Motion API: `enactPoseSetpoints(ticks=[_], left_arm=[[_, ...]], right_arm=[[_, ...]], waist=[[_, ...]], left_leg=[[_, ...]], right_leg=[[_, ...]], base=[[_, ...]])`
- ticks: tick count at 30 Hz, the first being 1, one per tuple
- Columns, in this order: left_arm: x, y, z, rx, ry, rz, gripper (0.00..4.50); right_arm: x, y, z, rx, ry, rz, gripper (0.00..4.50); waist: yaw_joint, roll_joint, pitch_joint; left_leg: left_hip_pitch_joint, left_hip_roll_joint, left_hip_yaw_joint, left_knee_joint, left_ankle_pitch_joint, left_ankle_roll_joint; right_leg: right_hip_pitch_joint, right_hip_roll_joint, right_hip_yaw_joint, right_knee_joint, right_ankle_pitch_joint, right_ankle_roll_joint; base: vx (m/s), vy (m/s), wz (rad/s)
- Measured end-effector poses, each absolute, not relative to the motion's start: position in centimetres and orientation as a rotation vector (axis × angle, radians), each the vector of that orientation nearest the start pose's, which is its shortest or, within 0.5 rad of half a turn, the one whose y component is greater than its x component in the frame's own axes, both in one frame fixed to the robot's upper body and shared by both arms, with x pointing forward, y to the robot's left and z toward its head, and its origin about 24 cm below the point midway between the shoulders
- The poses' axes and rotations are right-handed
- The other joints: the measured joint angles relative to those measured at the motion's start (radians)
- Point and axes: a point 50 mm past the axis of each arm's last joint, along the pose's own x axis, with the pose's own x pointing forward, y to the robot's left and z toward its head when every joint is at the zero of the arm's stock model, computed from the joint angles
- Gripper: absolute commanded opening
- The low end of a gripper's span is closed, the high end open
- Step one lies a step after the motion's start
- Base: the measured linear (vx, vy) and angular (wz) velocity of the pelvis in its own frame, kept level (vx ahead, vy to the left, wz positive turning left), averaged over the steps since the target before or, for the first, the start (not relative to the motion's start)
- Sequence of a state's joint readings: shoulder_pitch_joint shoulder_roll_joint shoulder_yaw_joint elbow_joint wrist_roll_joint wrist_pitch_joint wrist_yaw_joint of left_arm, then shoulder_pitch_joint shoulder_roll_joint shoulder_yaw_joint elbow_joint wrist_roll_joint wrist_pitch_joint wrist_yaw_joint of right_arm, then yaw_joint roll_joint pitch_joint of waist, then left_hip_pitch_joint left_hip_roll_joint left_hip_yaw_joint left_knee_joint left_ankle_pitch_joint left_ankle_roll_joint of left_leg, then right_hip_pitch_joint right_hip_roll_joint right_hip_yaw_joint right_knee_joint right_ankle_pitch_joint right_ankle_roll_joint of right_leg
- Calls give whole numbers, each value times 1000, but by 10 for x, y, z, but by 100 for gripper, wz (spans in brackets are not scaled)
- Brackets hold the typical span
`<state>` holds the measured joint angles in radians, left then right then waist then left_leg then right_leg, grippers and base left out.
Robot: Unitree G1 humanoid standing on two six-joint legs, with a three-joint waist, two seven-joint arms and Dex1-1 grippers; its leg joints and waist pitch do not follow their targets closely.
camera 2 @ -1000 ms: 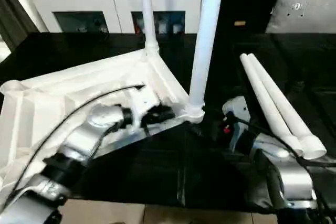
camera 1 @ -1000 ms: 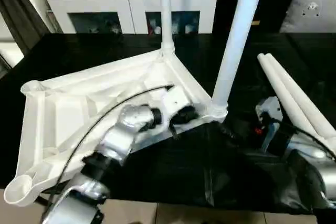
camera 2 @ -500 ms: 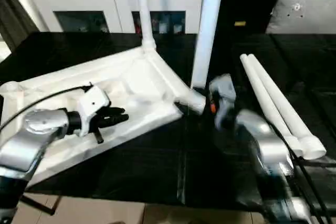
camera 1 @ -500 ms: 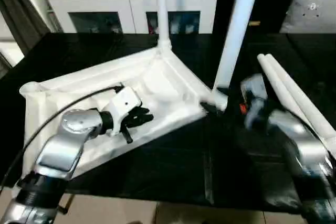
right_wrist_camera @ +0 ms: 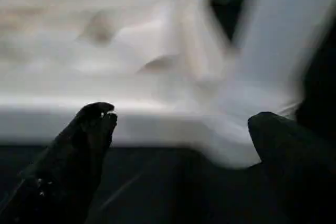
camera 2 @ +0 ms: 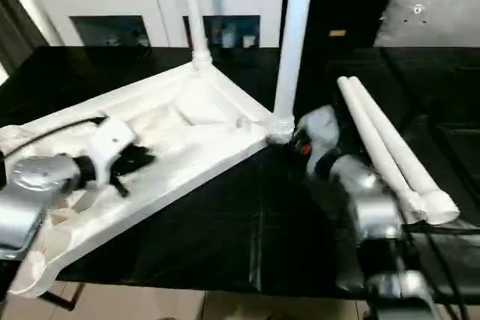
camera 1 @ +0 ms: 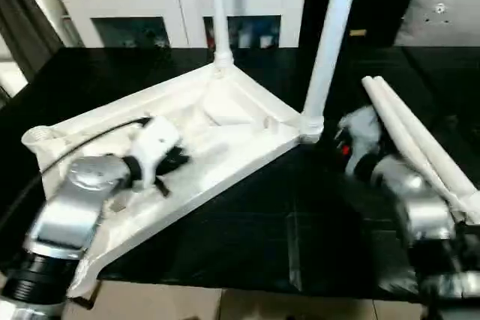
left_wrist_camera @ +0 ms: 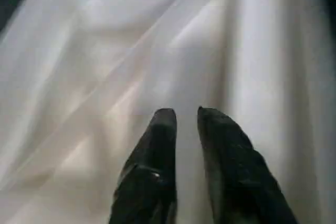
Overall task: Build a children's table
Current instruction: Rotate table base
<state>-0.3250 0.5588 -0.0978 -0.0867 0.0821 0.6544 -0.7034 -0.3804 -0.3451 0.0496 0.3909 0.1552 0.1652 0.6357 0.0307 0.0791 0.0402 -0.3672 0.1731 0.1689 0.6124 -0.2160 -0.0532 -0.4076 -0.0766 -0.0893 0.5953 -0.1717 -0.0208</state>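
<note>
The white table top (camera 1: pixel 225 121) lies upside down on the black surface, ribbed underside up. Two legs stand upright in its sockets, one at the far corner (camera 1: pixel 217 13) and one at the right corner (camera 1: pixel 328 43). Two loose legs (camera 1: pixel 409 136) lie side by side on the right. My left gripper (camera 1: pixel 174 161) hovers over the ribbed underside, fingers (left_wrist_camera: pixel 165 124) shut with nothing between them. My right gripper (right_wrist_camera: pixel 184 119) stands open just beside the right corner socket (camera 1: pixel 310 131), its fingertips (right_wrist_camera: pixel 100 115) spread wide in front of that corner.
A white cabinet with glass doors (camera 1: pixel 180 5) stands behind the black table (camera 1: pixel 300 222). A grey cushion (camera 1: pixel 442 13) sits at the back right and a dark curtain (camera 1: pixel 26 13) hangs at the left. The table's near edge runs along the bottom.
My left gripper has slid left across the underside, away from the right corner. My right arm has lifted from the front and moved up beside the right corner socket.
</note>
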Motion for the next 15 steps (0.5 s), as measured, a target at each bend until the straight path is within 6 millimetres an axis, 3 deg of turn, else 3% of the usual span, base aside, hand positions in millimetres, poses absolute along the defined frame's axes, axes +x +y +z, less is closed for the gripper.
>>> enactPoseSetpoints(ticks=[5,15], left_arm=[[295,223,89,584,535,-437,25],[300,256,92,726,605,-225,9]], right_arm=[[298,-167,33,-112,347,676,450],[297,-149,31,-124,350,679,450]], waist=[[2,0,0],[0,2,-1]], left_leg=[[0,0,0,1,0,0],[0,0,-2,1,0,-1]], right_leg=[[0,-1,0,-1,0,0],[0,0,-1,-1,0,0]], base=[[0,0,0],[0,0,0]])
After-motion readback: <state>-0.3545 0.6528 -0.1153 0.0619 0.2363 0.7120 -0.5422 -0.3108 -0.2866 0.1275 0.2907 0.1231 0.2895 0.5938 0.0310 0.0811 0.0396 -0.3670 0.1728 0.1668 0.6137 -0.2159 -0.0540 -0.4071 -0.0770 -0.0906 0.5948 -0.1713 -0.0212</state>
